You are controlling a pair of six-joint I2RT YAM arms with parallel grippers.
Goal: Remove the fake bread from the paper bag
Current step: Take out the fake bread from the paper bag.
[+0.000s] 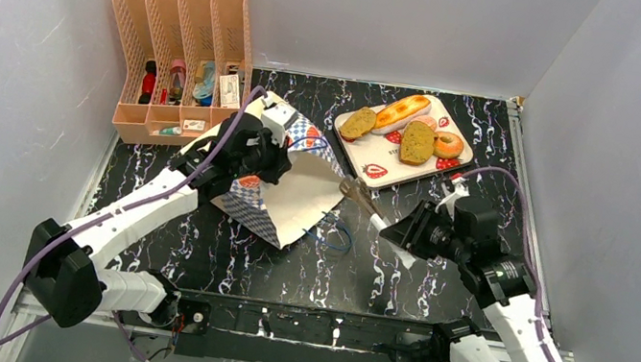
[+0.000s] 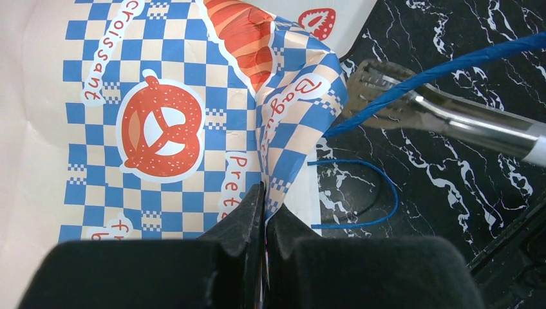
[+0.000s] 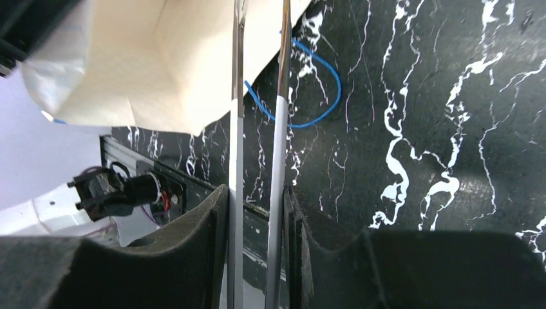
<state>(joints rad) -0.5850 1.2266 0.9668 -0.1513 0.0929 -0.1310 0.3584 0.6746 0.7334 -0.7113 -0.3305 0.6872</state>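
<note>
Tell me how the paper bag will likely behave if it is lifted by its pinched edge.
Probably floppy: the paper bag creases and folds at the edge that the left jaws pinch. Likely light: five bread pieces lie on the tray, so little or nothing seems inside. Its blue cord handle may drag loose.

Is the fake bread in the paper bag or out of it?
Out: five fake bread pieces lie on the strawberry-print tray, outside the paper bag. Bag's interior unseen.
</note>
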